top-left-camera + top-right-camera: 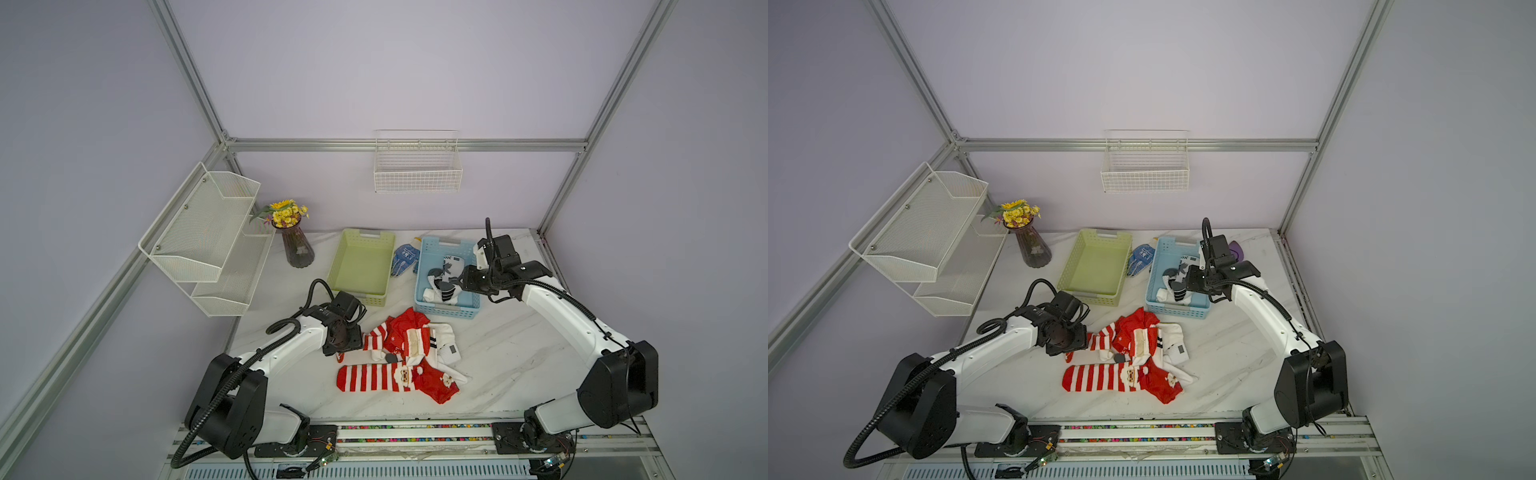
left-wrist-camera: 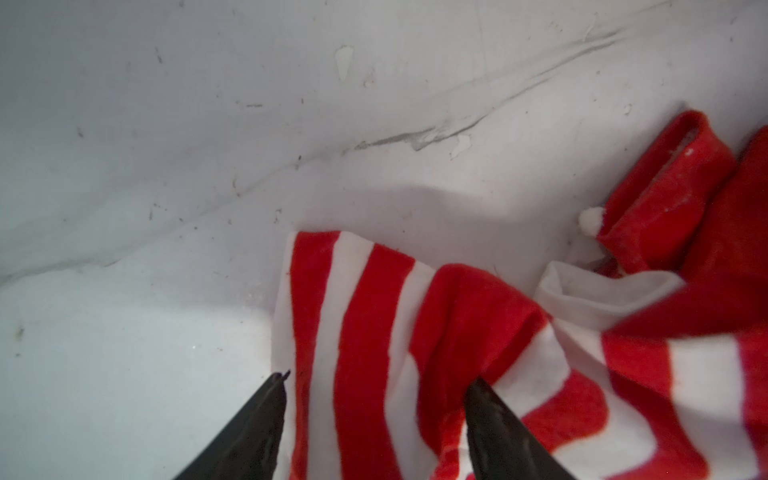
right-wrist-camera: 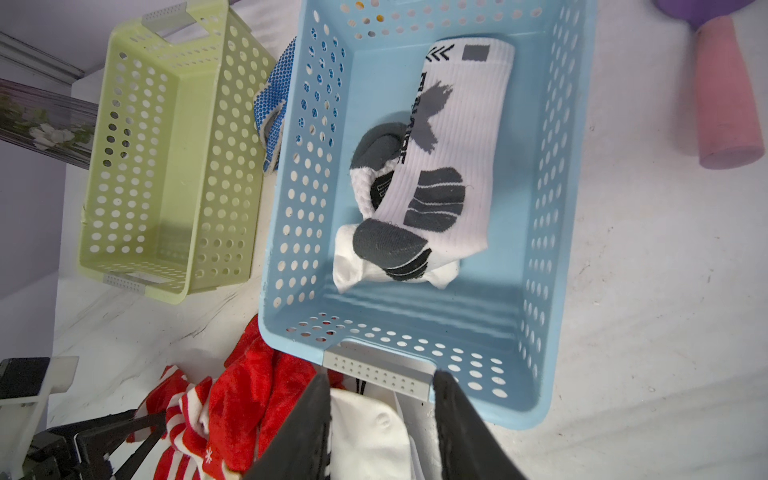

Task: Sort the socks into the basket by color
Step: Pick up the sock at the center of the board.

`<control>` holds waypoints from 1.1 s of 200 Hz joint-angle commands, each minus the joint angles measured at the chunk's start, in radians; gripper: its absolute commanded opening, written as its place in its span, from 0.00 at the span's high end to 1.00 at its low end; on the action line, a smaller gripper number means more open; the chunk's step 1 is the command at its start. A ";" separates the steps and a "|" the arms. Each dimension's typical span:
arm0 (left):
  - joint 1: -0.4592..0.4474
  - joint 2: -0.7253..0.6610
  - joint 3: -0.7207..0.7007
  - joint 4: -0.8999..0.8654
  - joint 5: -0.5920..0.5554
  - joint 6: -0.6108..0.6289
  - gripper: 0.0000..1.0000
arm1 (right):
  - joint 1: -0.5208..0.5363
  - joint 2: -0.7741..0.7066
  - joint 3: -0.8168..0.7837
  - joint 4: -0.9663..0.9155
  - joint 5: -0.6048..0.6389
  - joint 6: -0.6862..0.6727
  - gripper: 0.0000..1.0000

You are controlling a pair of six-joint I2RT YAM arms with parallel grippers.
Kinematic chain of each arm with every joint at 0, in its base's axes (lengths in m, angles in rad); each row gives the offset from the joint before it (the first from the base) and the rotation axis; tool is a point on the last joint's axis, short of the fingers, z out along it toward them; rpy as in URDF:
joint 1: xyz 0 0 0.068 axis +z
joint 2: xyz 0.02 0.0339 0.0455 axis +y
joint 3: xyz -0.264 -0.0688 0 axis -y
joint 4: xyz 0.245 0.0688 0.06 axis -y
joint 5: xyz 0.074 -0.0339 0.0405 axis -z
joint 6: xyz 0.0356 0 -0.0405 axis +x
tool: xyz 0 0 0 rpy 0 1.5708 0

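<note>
On the table (image 1: 519, 353): red socks (image 1: 399, 376) plus a white sock (image 1: 446, 347) lie unsorted. Sorted so far: white socks (image 1: 444, 276) in blue basket (image 1: 446, 311); green basket (image 1: 361, 266) empty. Jaws of left gripper (image 2: 380, 378) apart astride a striped sock (image 2: 365, 332), not clamped. Jaws of right gripper (image 3: 382, 374) spread, empty, over blue basket. Mostly undone, I'd say.

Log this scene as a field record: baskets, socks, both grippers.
green basket: empty
blue basket: white socks inside
pile: red and white socks mixed, on the table in front of the baskets
left gripper: open, jaws astride the edge of a striped sock
right gripper: open, empty, above the blue basket
gloves: blue, between the two baskets
</note>
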 commanded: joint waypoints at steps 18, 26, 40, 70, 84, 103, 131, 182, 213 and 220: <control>-0.003 -0.017 -0.022 0.043 -0.008 -0.015 0.54 | 0.005 -0.008 -0.021 0.027 -0.007 0.011 0.56; -0.003 -0.022 -0.021 0.044 -0.008 -0.015 0.59 | 0.005 -0.008 -0.024 0.030 -0.006 0.010 0.56; -0.004 -0.030 -0.018 0.045 -0.007 -0.013 0.68 | 0.005 -0.008 -0.022 0.031 -0.006 0.012 0.56; -0.002 -0.052 -0.011 0.044 0.000 -0.013 0.77 | 0.004 -0.007 -0.015 0.037 -0.009 0.011 0.56; -0.003 -0.070 -0.007 0.045 0.012 -0.013 0.80 | 0.005 -0.004 -0.014 0.039 -0.009 0.011 0.56; -0.003 -0.100 0.002 0.043 0.033 -0.002 0.84 | 0.004 0.002 -0.012 0.044 -0.013 0.011 0.56; -0.002 -0.154 0.024 0.038 0.073 0.010 0.87 | 0.005 0.007 -0.014 0.054 -0.018 0.012 0.56; -0.003 -0.229 0.088 0.026 0.096 0.022 0.87 | 0.006 0.011 -0.010 0.068 -0.026 0.013 0.56; -0.006 -0.242 0.134 0.041 0.138 0.044 0.87 | 0.004 0.016 -0.008 0.076 -0.034 0.013 0.56; -0.005 -0.244 0.142 0.047 0.151 0.049 0.87 | 0.004 0.017 -0.007 0.078 -0.034 0.013 0.56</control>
